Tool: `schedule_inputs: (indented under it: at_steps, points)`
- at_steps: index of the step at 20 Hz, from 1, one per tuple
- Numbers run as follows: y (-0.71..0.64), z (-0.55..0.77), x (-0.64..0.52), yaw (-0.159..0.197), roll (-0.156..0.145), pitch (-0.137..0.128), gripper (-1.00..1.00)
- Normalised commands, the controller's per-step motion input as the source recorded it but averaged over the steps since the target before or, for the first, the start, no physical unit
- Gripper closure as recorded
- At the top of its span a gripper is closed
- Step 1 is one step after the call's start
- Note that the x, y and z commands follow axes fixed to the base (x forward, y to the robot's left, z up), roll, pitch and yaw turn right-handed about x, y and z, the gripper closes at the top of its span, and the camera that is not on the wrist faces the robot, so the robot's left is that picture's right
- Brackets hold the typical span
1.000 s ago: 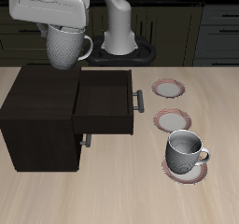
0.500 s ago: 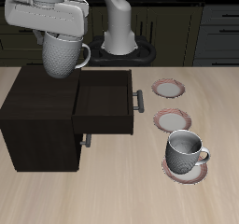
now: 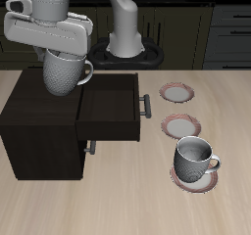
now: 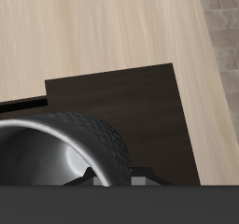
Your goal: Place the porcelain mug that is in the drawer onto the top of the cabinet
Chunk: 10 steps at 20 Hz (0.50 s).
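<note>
My gripper (image 3: 61,51) is shut on the porcelain mug (image 3: 66,72), a pale grey-white dimpled mug with its loop handle toward the drawer side. It hangs in the air just above the flat top of the dark cabinet (image 3: 37,107), near its back edge. The drawer (image 3: 113,107) stands pulled open beside it, dark and empty inside, with its grey bar handle (image 3: 146,104) on the front. In the wrist view the mug's rim and dark inside (image 4: 56,153) fill the near field over the cabinet top (image 4: 140,97).
A second grey mug (image 3: 194,159) stands on a saucer near the table's front edge. Two empty saucers (image 3: 182,126) (image 3: 177,91) lie behind it. The lower drawer front has its own small handle (image 3: 90,148). Dark kitchen cupboards stand behind the table.
The gripper with the mug has moved down and slightly away from the drawer, over the cabinet top. The mug now hangs lower, close above the top.
</note>
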Motion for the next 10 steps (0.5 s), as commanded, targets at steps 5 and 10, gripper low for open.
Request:
schedule_inputs:
  at_steps: [5, 10]
  points:
    - [-0.17, -0.33, 0.05, 0.017, -0.040, 0.046, 1.00]
    - [-0.20, -0.16, 0.02, -0.010, -0.056, 0.008, 1.00]
